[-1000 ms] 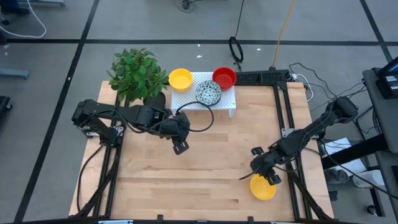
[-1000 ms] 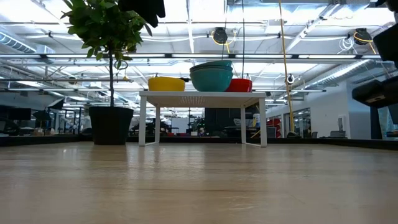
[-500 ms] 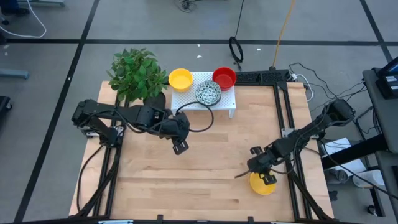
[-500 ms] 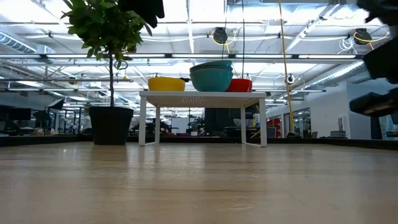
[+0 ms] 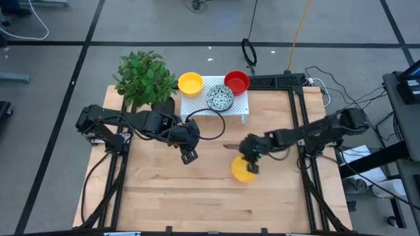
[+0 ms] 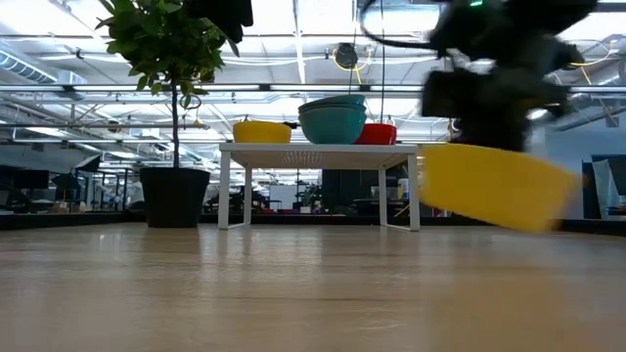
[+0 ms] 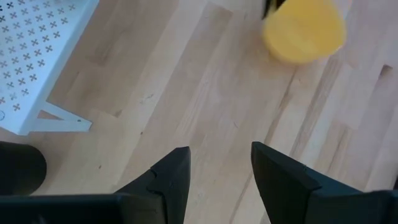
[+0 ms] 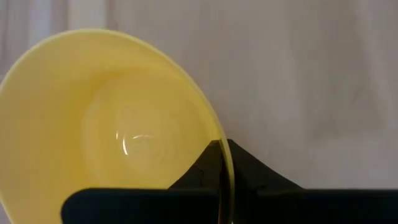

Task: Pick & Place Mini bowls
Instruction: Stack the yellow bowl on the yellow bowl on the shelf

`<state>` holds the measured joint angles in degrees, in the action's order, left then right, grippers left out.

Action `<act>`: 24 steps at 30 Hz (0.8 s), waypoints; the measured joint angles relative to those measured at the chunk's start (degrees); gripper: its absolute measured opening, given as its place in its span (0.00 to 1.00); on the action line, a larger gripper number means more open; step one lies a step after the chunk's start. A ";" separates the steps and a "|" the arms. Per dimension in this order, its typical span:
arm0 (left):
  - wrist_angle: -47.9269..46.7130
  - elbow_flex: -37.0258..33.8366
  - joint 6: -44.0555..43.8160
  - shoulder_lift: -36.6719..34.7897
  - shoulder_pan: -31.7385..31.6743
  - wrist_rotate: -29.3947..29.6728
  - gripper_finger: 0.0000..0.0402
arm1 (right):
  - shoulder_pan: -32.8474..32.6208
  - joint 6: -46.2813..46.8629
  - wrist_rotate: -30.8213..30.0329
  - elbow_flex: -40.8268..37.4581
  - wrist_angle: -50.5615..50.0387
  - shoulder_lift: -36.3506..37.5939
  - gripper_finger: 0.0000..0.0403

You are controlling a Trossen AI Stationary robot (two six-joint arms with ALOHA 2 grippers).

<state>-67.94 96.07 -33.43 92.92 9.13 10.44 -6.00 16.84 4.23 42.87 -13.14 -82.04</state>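
Here, right claw (image 5: pixel 251 157) pinching yellow bowl (image 5: pixel 243 170) by its rim, bowl tilted, clear of table (image 5: pixel 197 190)

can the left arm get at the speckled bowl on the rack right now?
Probably yes. The left gripper is open and empty, and the speckled bowl sits uncovered on the white rack, with bare table between them.

A pale wooden plank tabletop (image 5: pixel 170 190) stands on a grey concrete floor (image 5: pixel 131 26) crossed by dark lines. Cables (image 5: pixel 249 49) trail across that floor. Beyond the table, bright ceiling strip lights (image 6: pixel 293 29) and exposed pipes run over an open workshop
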 joint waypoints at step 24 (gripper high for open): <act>-0.04 0.00 -0.90 -0.02 0.02 -0.15 0.43 | 11.98 10.91 -2.68 26.56 2.81 -24.88 0.03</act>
<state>-67.98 96.07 -34.33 92.90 9.15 10.28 5.98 27.75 1.55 69.43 -10.33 -106.91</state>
